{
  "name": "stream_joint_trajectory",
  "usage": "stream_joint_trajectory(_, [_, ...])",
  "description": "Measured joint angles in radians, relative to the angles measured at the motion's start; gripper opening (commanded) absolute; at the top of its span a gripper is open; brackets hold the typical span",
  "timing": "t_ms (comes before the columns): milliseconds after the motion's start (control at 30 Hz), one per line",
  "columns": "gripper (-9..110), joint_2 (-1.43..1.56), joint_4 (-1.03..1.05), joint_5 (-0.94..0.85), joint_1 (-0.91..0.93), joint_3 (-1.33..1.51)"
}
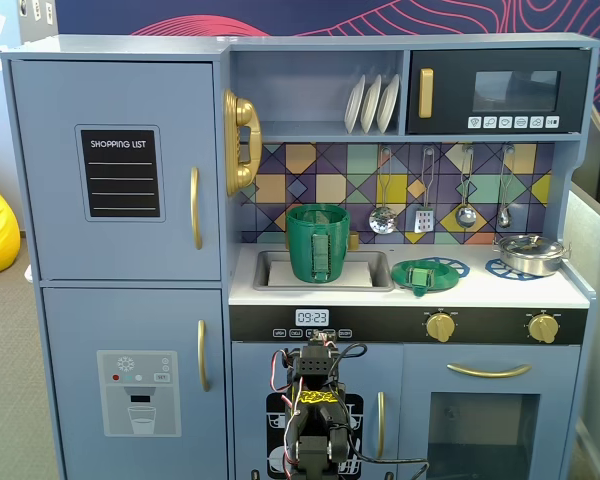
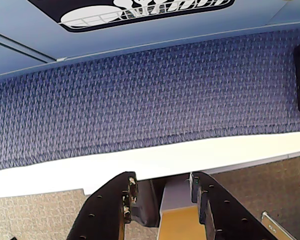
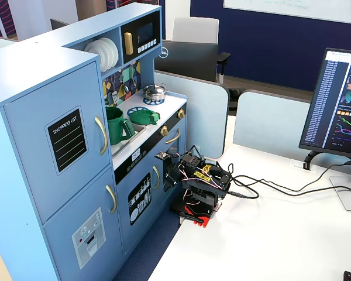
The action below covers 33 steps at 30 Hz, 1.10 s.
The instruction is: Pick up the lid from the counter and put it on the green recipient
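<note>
Jaws apart over blue carpet [image 2: 155, 95], lid [image 1: 423, 275] on counter [image 1: 540, 290].

One lid [image 1: 421, 274], two pots [image 1: 317, 242] (green, silver [image 1: 528, 252]), three plates [image 1: 371, 103].

The green lid [image 1: 421, 275] lay flat, knob up, on the white counter [image 1: 480, 291] over a blue burner print. The tall green recipient [image 1: 317, 243] stood upright, open-topped, in the sink, handle forward.
</note>
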Motion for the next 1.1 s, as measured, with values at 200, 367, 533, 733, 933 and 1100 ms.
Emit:
stream_joint_trajectory(200, [0, 0.000, 0.000, -0.012, 0.043, 0.000])
stream_joint_trajectory(367, [0, 0.000, 0.000, -0.017, 0.032, 0.000])
stream_joint_trajectory(533, [0, 0.000, -0.012, -0.040, 0.084, 0.002])
stream_joint_trajectory(733, [0, -0.081, -0.333, -0.161, 0.239, -0.080])
stream_joint_trajectory(933, [0, -0.227, -0.758, -0.255, 0.339, -0.256])
stream_joint_trajectory(1100, [2, -0.325, -0.916, -0.290, 0.419, -0.374])
